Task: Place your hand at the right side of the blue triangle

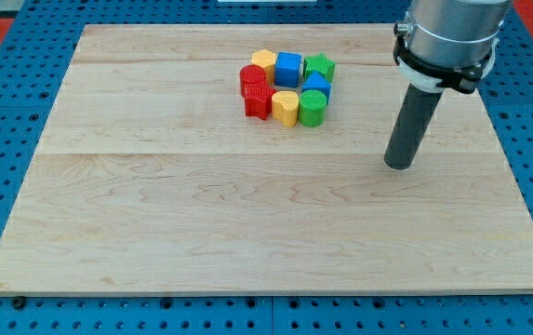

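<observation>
The blocks sit in a tight cluster at the view's top centre of the wooden board point(247, 214). The small blue block point(317, 84), likely the blue triangle, lies on the cluster's right side, between the green star point(320, 65) above it and the green cylinder point(312, 110) below it. A blue cube point(288, 68) sits to its upper left. My tip point(399, 165) rests on the board well to the right of and below the blue triangle, touching no block.
The cluster also holds a yellow hexagon point(263, 60), a red block point(251, 78), a red star point(259, 101) and a yellow heart point(286, 107). The arm's grey body point(447, 37) hangs over the board's top right corner.
</observation>
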Controlling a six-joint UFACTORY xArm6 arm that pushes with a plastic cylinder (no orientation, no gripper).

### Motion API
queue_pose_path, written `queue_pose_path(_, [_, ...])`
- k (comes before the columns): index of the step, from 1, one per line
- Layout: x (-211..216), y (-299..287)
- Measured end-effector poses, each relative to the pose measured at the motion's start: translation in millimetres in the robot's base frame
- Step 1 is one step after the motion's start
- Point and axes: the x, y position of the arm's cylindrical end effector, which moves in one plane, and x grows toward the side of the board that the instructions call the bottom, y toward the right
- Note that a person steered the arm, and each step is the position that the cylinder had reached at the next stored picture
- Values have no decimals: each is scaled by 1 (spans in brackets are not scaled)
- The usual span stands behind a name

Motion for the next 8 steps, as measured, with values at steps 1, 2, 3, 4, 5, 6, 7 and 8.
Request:
queue_pose_path(1, [-9, 0])
queue_pose_path(2, [-9, 0])
queue_pose_path(3, [-9, 1])
queue_pose_path(4, [-9, 3])
queue_pose_path(5, [-19, 7])
queue_pose_path(6, [-48, 23])
queue_pose_path(7, [-64, 16])
queue_pose_path(8, [-70, -14])
